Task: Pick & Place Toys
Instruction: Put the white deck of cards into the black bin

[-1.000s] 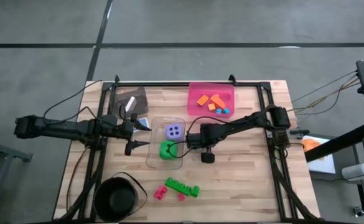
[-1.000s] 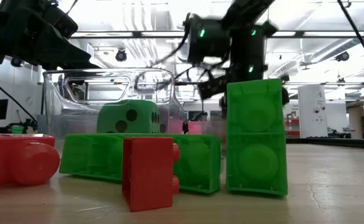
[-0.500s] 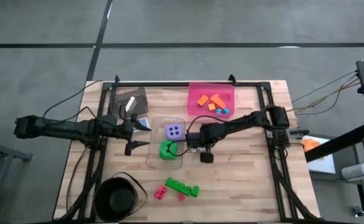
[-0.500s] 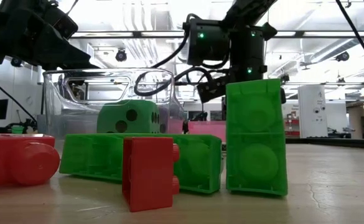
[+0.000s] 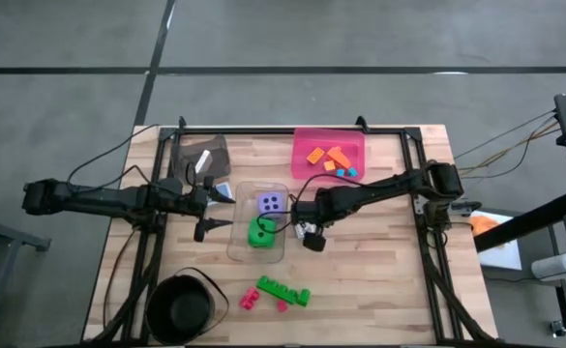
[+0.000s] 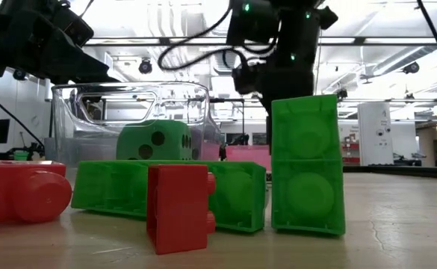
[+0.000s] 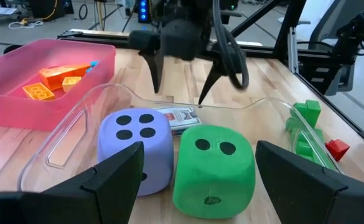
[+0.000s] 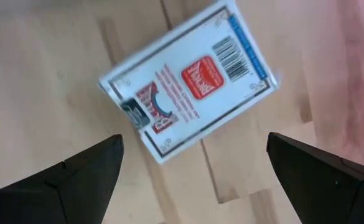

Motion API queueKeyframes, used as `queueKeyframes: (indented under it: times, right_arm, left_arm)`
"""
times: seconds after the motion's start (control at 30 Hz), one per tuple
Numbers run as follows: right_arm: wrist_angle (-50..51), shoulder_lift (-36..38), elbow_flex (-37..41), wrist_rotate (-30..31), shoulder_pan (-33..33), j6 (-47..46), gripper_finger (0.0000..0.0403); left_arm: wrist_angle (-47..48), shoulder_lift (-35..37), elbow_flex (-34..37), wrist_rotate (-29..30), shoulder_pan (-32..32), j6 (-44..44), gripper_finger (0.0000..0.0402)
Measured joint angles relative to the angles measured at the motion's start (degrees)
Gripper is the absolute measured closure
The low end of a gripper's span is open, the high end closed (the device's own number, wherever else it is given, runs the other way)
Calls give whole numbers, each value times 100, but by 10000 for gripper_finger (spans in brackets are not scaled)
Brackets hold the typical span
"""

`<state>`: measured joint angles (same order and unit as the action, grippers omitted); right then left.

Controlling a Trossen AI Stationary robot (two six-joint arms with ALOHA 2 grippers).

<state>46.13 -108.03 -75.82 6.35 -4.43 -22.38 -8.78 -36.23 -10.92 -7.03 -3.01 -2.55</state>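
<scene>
Since a second ago the right arm has lifted its gripper a little, and the right gripper [image 5: 297, 228] still hangs just beside the clear bin's right wall. Its fingers [image 8: 82, 174] are spread wide and hold nothing; straight below them, in the right wrist view, a pack of playing cards [image 8: 190, 87] lies flat on the wooden table [image 5: 379, 280], white face up, red emblem in the middle, turned at a slant to the planks. From the left wrist view the same pack [image 7: 177, 117] shows just beyond the bin's far wall, under the two dark fingertips pointing down.

The left gripper [image 5: 208, 215] has not shifted: it waits at the bin's left side, fingers [image 7: 110, 180] parted, empty, looking into the bin.

Inside the bin sit a purple die [image 7: 135, 149] and a green die [image 7: 214, 169], side by side and touching or nearly so. The pink bin [image 5: 328, 155] behind holds orange and teal bricks [image 5: 332, 160]. Near the table's front edge lie a long green brick [image 6: 166, 194], an upright green brick [image 6: 308, 164] and red bricks [image 6: 177, 208]; a black bowl [image 5: 181, 307] stands at the front left corner
</scene>
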Motion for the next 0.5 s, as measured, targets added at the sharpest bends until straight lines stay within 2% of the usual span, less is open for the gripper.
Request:
queueKeyframes:
  times: [0.27,0.5]
  right_arm:
    - [-892,-113,114,7,-57,-1367,8]
    - [-966,-452,120,280,-50,-1789,8]
  left_arm:
    - [2,0,0,0,0,-46,89]
    - [2,0,0,0,0,-42,89]
